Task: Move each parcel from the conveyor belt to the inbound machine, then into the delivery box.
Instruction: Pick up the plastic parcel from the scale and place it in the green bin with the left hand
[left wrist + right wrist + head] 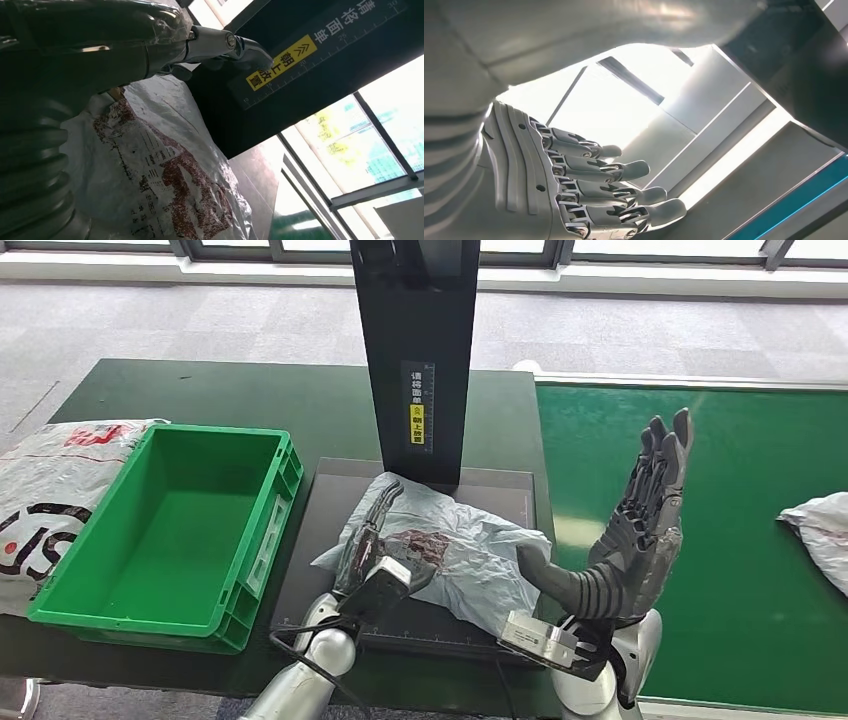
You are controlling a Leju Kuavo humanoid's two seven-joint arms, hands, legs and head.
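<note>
Currently we are working midway through one parcel (pixel 455 550): it is lying crumpled on the inbound machine's dark platform (pixel 310 540), in front of its black upright column (pixel 415 350), so the transfer off the conveyor belt (pixel 720 540) looks done for this one. Our left robot hand (pixel 365 545) is resting flat on the parcel's near edge, though we cannot tell whether it is actually gripping it, while our right robot hand (pixel 640 525) is standing raised with fingers spread, holding nothing. We are judging that the green delivery box (pixel 170 530) on the counter (pixel 200 390) is waiting empty, and another parcel (pixel 820 530) is lying on the belt.
</note>
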